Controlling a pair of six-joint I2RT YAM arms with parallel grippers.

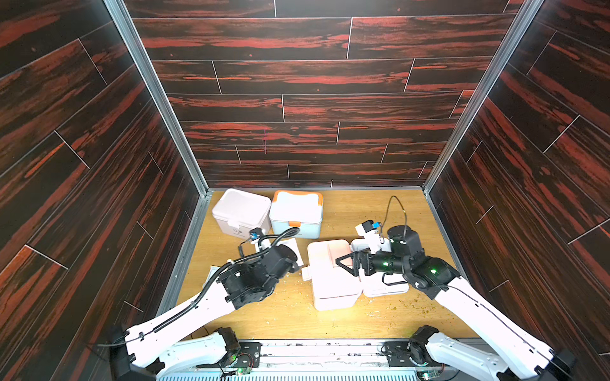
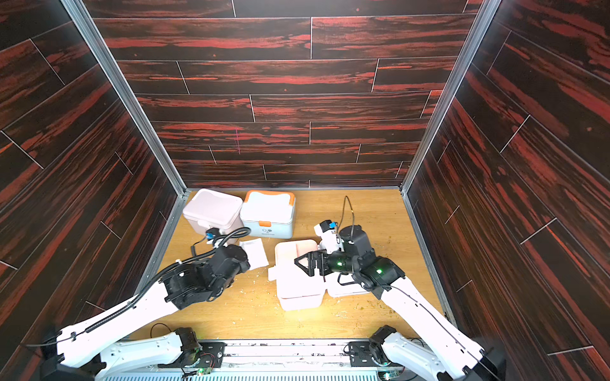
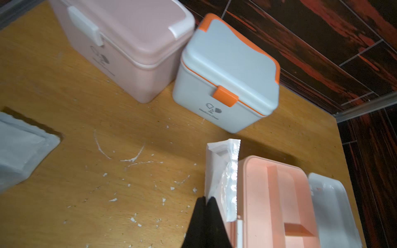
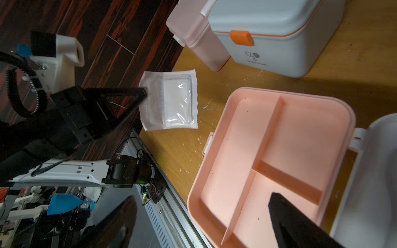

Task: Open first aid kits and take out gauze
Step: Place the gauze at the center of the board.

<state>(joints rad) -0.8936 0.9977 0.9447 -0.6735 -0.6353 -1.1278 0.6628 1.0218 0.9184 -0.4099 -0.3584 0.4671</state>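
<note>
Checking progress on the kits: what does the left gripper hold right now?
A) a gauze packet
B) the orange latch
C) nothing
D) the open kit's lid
A: the left gripper is shut on the edge of a gauze packet, beside the open pink kit.

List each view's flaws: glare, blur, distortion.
In both top views, wide-angle distortion splays the walls outward and bright light washes the open pink kit pale; in the left wrist view, the near gauze packet is soft, its film glaring; in the right wrist view, the fingers of the right claw are dark, unfocused shapes.
</note>
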